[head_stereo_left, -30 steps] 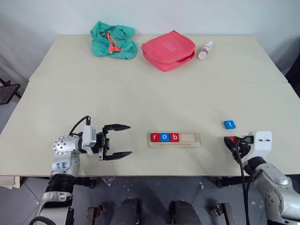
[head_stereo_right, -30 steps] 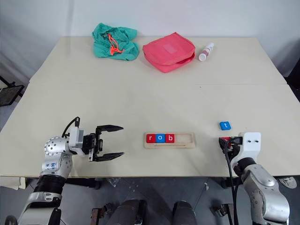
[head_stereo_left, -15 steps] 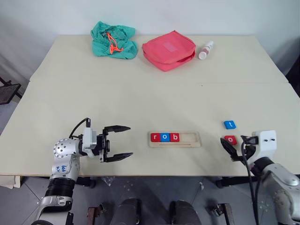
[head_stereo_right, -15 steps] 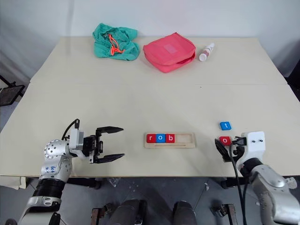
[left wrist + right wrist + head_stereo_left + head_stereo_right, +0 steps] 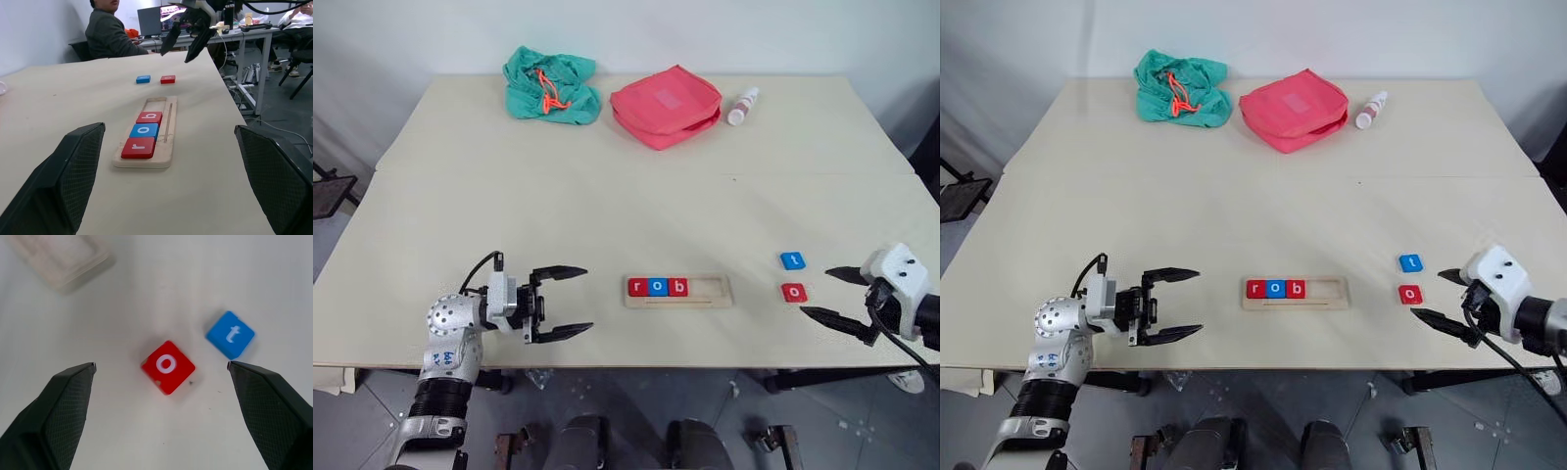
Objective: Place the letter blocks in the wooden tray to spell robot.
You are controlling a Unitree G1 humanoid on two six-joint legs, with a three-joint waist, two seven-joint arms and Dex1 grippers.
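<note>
Three letter blocks sit in the wooden tray (image 5: 678, 291) near the front middle of the bench (image 5: 607, 206): a red r block (image 5: 637, 287), a blue o block (image 5: 657, 287) and a red b block (image 5: 677, 287), touching side by side at the tray's left end, with the right part of the groove bare. Two more blocks lie flat on the bench to the right of the tray, well apart from it: a red o block (image 5: 794, 292) and, just beyond it on the far side, a blue t block (image 5: 791, 260), the two near each other but not touching. The right end effector (image 5: 837, 295) hangs at the right edge of the bench, just right of those two loose blocks, its fingers spread wide and holding nothing; in the right wrist view the red o block lies between the two fingertips (image 5: 68, 396), below them and untouched. The left end effector (image 5: 570, 302) is at the near left of the bench, pointing right toward the tray, also wide apart and empty. Along the far edge lie a green cloth bag (image 5: 549, 83), a red zippered pouch (image 5: 666, 104) and a small white bottle (image 5: 742, 105). A seated person (image 5: 110, 34) shows beyond the bench in the left wrist view.
</note>
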